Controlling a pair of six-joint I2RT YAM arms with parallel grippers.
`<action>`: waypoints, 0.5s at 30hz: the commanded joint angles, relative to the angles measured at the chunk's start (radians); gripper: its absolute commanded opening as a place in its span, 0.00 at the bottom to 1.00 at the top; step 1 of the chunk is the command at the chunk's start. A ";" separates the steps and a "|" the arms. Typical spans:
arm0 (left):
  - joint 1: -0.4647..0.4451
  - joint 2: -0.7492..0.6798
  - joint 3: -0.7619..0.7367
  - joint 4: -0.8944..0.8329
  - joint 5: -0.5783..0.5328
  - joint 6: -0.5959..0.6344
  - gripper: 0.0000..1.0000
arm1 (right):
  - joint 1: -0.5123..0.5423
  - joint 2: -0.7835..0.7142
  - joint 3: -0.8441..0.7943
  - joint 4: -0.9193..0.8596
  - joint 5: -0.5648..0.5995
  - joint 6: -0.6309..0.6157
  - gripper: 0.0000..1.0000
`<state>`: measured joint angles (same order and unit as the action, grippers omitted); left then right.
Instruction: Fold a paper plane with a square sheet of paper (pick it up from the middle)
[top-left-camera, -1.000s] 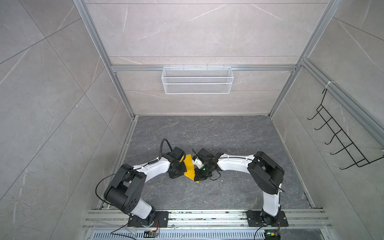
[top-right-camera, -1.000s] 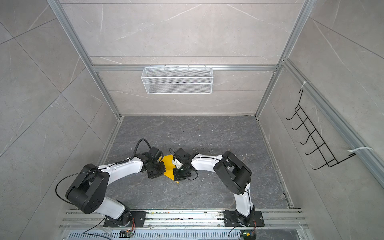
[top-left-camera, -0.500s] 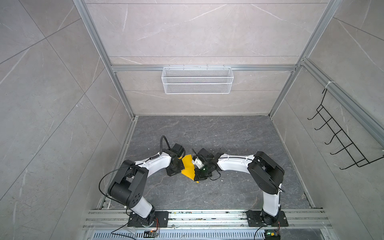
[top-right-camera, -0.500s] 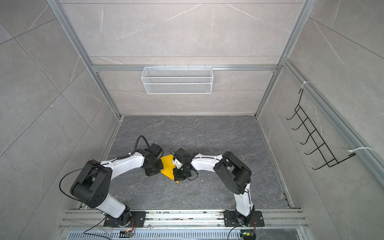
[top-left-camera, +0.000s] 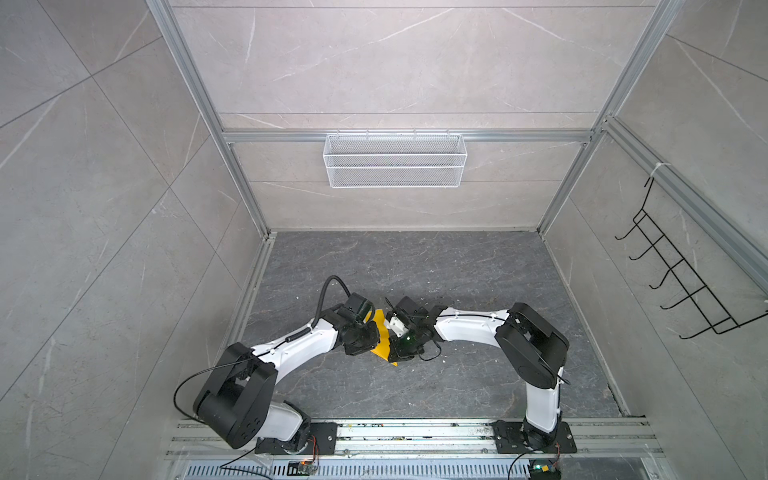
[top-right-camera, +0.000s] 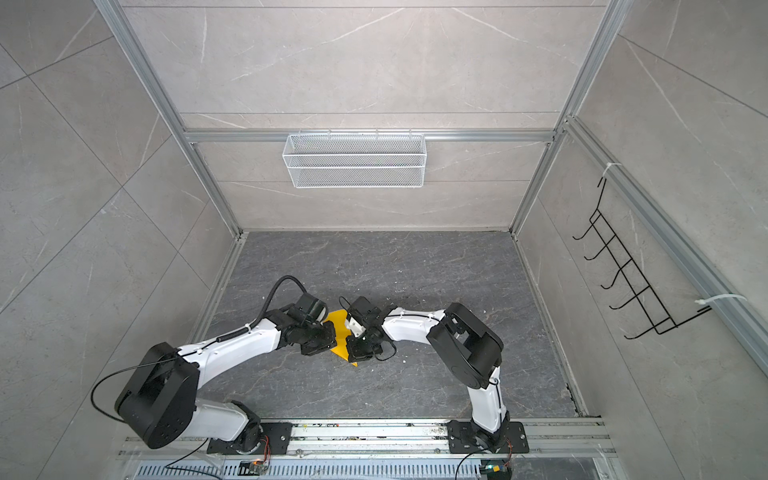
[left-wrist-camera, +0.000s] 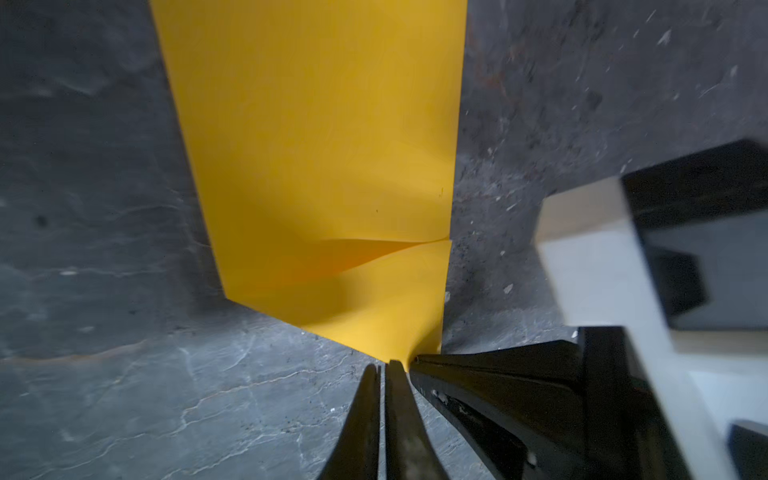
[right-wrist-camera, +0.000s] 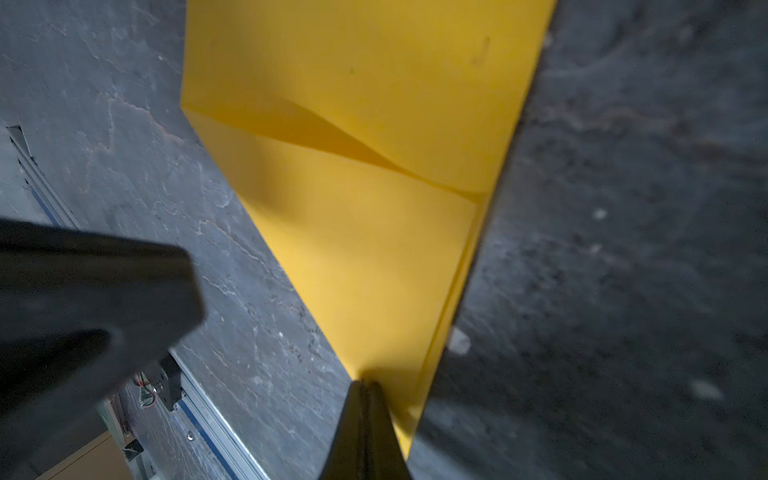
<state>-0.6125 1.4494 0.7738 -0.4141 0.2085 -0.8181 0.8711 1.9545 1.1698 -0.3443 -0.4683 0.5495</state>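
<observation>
A dark grey, veined stone tabletop (top-left-camera: 415, 266) carries a folded yellow paper (top-left-camera: 381, 345), lying a little left of its centre. Small white crumbs (right-wrist-camera: 458, 341) dot the slab from the paper's twelve to three o'clock.

1. Top views: high and far above the yellow paper (top-left-camera: 382, 345), facing steeply down; both take in the same wide scene.
2. Left wrist view: close on the paper, sighting along the left gripper (left-wrist-camera: 382, 368).
3. Right wrist view: close on the paper, along the right gripper (right-wrist-camera: 365, 384).
4. Shared by all four: the paper.
</observation>
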 joint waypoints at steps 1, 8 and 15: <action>-0.009 0.043 0.016 0.021 0.041 0.010 0.10 | 0.003 0.046 -0.038 -0.086 0.063 0.008 0.01; -0.009 0.103 0.043 -0.012 0.030 0.034 0.10 | 0.002 0.051 -0.032 -0.094 0.065 0.008 0.01; -0.010 0.150 0.073 -0.078 -0.036 0.022 0.10 | 0.002 0.053 -0.026 -0.107 0.071 0.004 0.01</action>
<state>-0.6193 1.5806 0.8120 -0.4358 0.2188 -0.8070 0.8711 1.9545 1.1698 -0.3462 -0.4679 0.5495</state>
